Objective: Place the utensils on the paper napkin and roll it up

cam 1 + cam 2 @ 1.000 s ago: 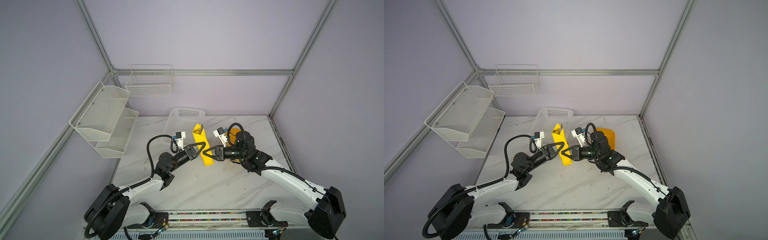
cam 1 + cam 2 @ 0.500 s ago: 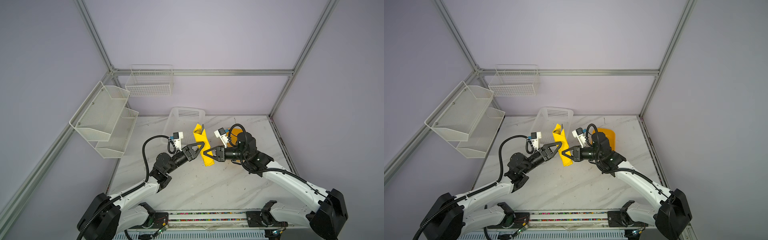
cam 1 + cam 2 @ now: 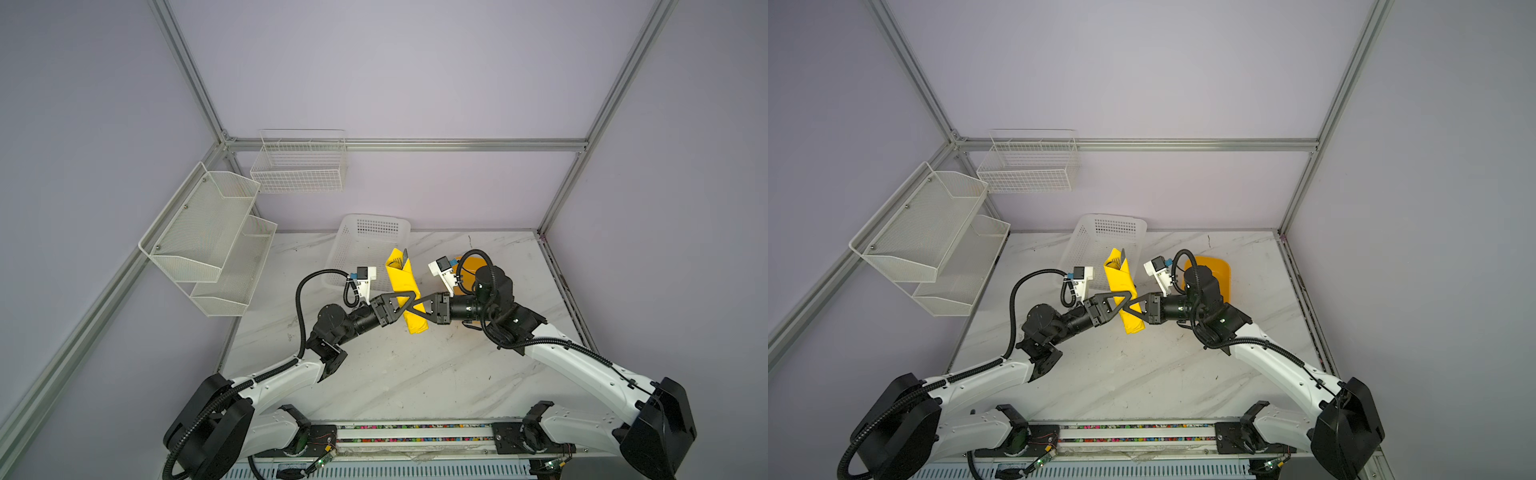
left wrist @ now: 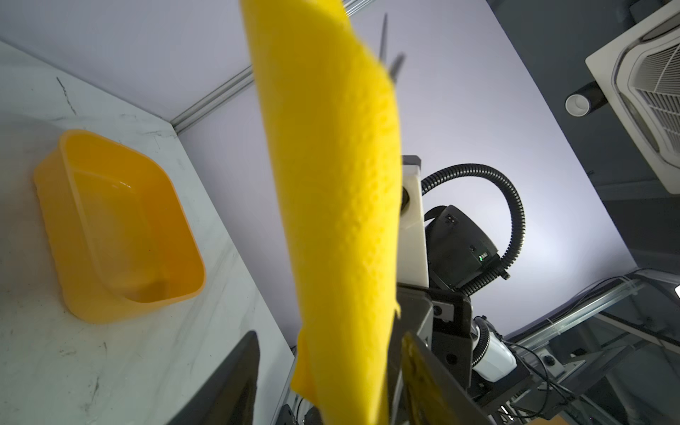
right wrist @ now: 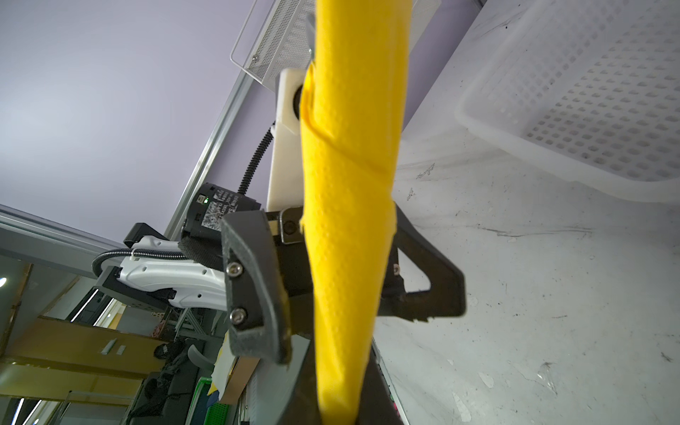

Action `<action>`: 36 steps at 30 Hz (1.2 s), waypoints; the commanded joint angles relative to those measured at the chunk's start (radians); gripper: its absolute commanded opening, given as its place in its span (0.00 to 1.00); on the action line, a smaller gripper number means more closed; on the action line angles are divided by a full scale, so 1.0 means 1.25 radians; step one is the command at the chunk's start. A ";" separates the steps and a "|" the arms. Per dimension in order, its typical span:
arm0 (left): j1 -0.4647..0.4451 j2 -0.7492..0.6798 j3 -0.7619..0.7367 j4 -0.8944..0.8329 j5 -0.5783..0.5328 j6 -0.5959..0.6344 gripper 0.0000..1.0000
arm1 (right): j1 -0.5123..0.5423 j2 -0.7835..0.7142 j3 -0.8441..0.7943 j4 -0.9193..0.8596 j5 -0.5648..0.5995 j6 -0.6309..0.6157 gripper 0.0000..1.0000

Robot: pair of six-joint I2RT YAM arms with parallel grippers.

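Starting with the big marble surface point(image 3: 395, 374), which fills the floor of the cell and carries both arms at its near edge. Up on the left wall hangs a two-tier mesh shelf point(image 3: 208, 232), and on the back wall a wire rack point(image 3: 299, 166). At the back of the surface sits a white perforated basket point(image 3: 365, 241), and to its right an orange tub point(image 3: 1219, 270), apart from it and nothing visible inside. Now the middle: the paper napkin point(image 3: 401, 278) is a bright yellow roll, held up off the surface and standing roughly upright between the two arms, in front of the white basket in both top views. The right tool point(image 3: 415, 307) is clenched on the lower part of that roll and carries it. The left tool point(image 3: 409, 299) comes in from the opposite side at about the same height, its jaws spread on either side of the roll; the left wrist view shows a gap beside one finger point(image 4: 235, 386), so it is released, not pinching. And the utensils point(image 3: 1122, 254): wrapped inside the napkin, only slim grey tips poke out of its upper end.
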 commanded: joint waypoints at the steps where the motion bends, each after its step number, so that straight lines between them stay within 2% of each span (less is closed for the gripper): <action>1: 0.005 0.006 0.044 0.085 0.014 -0.012 0.54 | 0.005 -0.023 -0.001 0.065 -0.027 0.000 0.11; 7: 0.005 0.030 0.047 0.126 0.018 -0.035 0.43 | 0.005 -0.023 -0.006 0.080 -0.040 0.008 0.11; 18: 0.005 0.020 0.039 0.127 -0.003 -0.030 0.27 | 0.005 -0.029 -0.020 0.079 -0.037 0.009 0.12; 23: 0.005 0.020 0.040 0.127 -0.004 -0.030 0.16 | 0.005 -0.034 -0.023 0.079 -0.038 0.011 0.13; 31: 0.005 0.023 0.038 0.139 -0.013 -0.033 0.09 | 0.003 -0.040 -0.032 0.073 -0.039 0.009 0.16; 36: 0.005 0.021 0.038 0.138 -0.012 -0.033 0.10 | 0.002 -0.048 -0.035 0.064 -0.056 0.005 0.25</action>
